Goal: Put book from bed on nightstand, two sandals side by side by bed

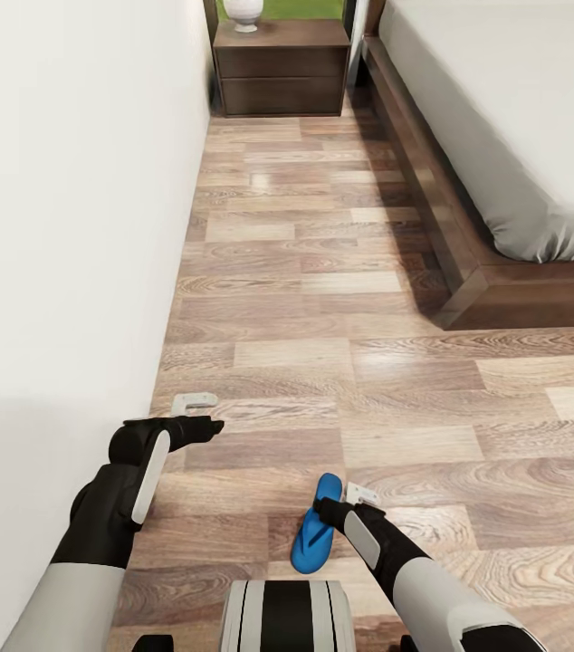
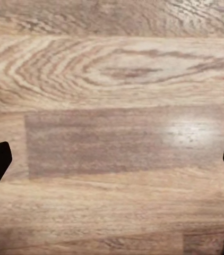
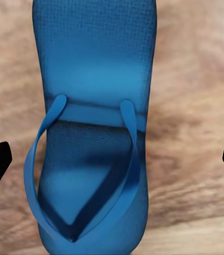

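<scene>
Blue sandal [image 3: 93, 133] lies flat on the wood floor [image 1: 323, 299], well short of the bed [image 1: 504, 118]; the right tool [image 1: 346, 507] hangs spread above it, so best drop straight, pinch the straps, then carry it beside the bed; the left tool [image 1: 198, 412] waits spread over bare floor.

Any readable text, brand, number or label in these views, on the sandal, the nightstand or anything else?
None: no text, label, number or sign can be read in any view.
The blue rubber flip-flop sandal has a plain textured footbed with no brand mark visible.
The dark brown wooden nightstand has bare drawer fronts.
The white wall and the white mattress are plain.
</scene>
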